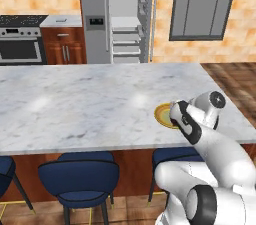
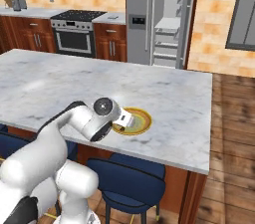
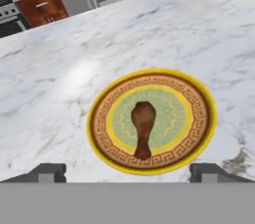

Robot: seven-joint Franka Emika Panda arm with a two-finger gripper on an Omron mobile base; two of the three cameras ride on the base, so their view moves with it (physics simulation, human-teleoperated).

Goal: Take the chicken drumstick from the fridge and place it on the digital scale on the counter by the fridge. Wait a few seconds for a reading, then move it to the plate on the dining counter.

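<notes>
The chicken drumstick (image 3: 143, 124), dark brown, lies at the middle of the round yellow-rimmed plate (image 3: 195, 118), thick end away from me. The plate (image 1: 162, 115) (image 2: 141, 120) rests on the dining counter (image 1: 90, 104) (image 2: 60, 83) near its front edge. My gripper (image 3: 128, 172) hovers just short of the plate, open, fingertips (image 3: 48, 170) wide apart with nothing between them. In both base views the arm's wrist covers part of the plate. The grey fridge (image 1: 95, 14) (image 2: 138, 14) stands across the room, its right door open on white shelves. The digital scale (image 1: 62, 19) (image 2: 114, 17) lies on the short counter beside it.
Dark-blue stools (image 1: 79, 176) (image 2: 132, 180) stand under the counter's near edge, close to my base. A stove (image 1: 20, 39) (image 2: 74, 34) sits left of the scale's counter. Wood floor (image 2: 234, 118) runs past the island's right end.
</notes>
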